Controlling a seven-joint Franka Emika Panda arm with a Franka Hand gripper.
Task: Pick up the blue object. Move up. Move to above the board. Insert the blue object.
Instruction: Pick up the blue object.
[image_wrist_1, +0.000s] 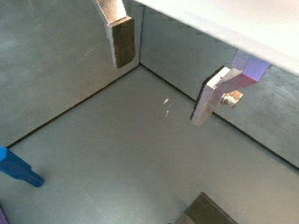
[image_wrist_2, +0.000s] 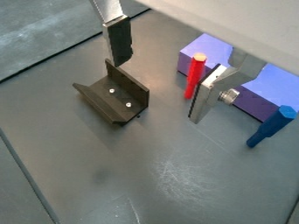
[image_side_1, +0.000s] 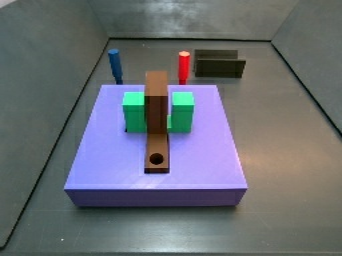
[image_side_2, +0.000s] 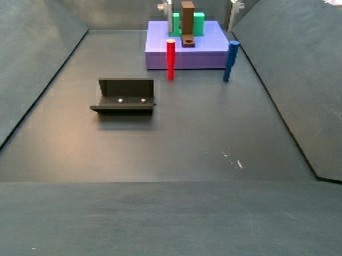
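The blue object (image_side_1: 115, 65) is a slim dark-blue peg standing upright on the floor beside the purple slab; it also shows in a side view (image_side_2: 230, 60) and in both wrist views (image_wrist_1: 17, 166) (image_wrist_2: 272, 125). The board (image_side_1: 158, 125) is a narrow brown plank lying on the slab between green blocks, with a round hole (image_side_1: 158, 159) near each end. My gripper (image_wrist_2: 158, 87) is open and empty, above the floor between the fixture and the pegs, apart from the blue peg. Its silver fingers (image_wrist_1: 119, 39) show in both wrist views with nothing between them.
A red peg (image_wrist_2: 195, 76) stands upright by the purple slab (image_side_1: 107, 170), close to one finger (image_wrist_2: 211, 92). The dark fixture (image_wrist_2: 114, 94) stands on the floor, also seen in a side view (image_side_2: 126, 96). Green blocks (image_side_1: 135, 110) flank the board. Grey walls enclose the floor.
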